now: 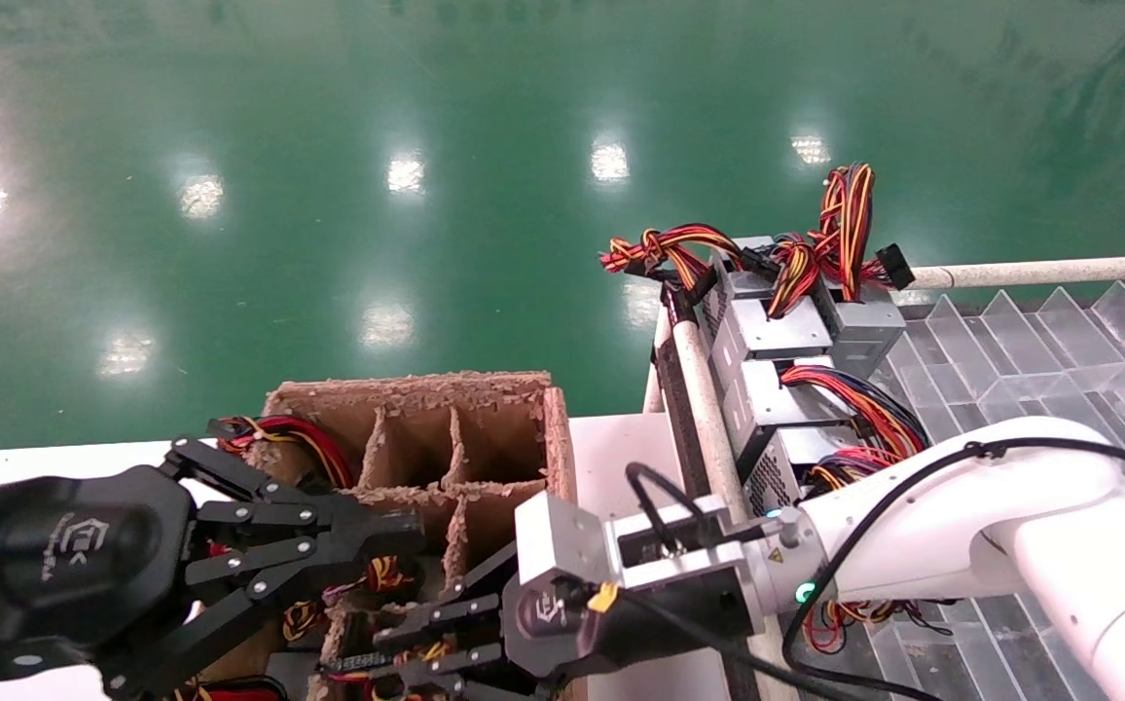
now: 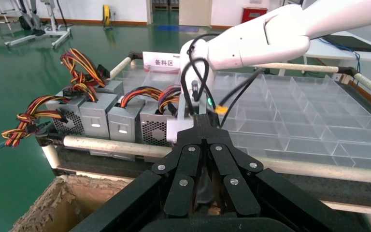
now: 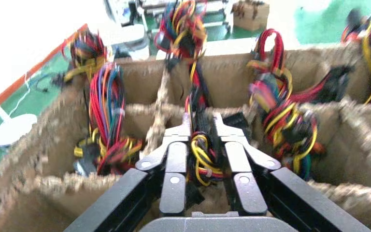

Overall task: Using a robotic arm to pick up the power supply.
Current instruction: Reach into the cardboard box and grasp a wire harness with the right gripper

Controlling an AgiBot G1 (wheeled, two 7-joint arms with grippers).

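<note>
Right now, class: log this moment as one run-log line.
right end effector: in cardboard crate cell, fingers beside wire bundle | left end effector: shut, over crate | power supplies: row on rack

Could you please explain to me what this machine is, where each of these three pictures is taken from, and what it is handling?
This is a robot with two white arms, each ending in a black pincer. One picture looks down from its head; the other two come from cameras on its wrists.

In the head view, the right pincer reaches down into a brown cardboard box split into compartments by dividers. The right wrist view shows why: its fingers sit on either side of a twisted bundle of red, yellow and black wires, with the metal body below out of sight. Whether it already grips is unclear.

The left pincer hovers over the box with its fingers together, holding nothing.

To the robot's right, several silver power supplies stand in a row at the edge of a clear plastic tray.
</note>
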